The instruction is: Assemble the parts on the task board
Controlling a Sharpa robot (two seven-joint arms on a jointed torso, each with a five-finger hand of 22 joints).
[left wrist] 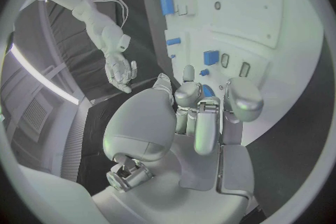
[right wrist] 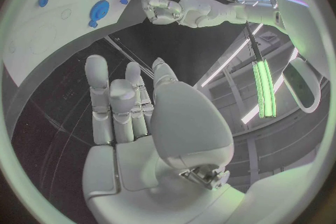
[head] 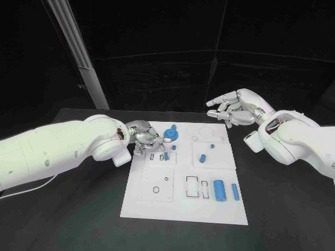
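Your task board point(head: 184, 209) lay flat in the middle of the black counter point(head: 288, 209), its long side running from near to far. At its far left a round blue part point(head: 171, 135) sat on the board, and just right of the left hand a small blue part point(head: 166, 156) stood on the plate. Two more small blue parts point(head: 203, 157) lay toward the middle right, and two long blue cylinders point(head: 220, 190) lay side by side at the near right, next to rectangular cut-outs.

Your left hand point(head: 143, 137) was over the board's far left corner, just beside the round blue part. Its fingers point(left wrist: 204, 126) were curled inward; you could not tell whether they pinched anything, since the fingertips hid what lay under them.

Your right hand point(head: 235, 109) hung above the counter beyond the board's far right corner, well apart from every part. Its fingers point(right wrist: 112, 106) were partly curled, holding nothing.
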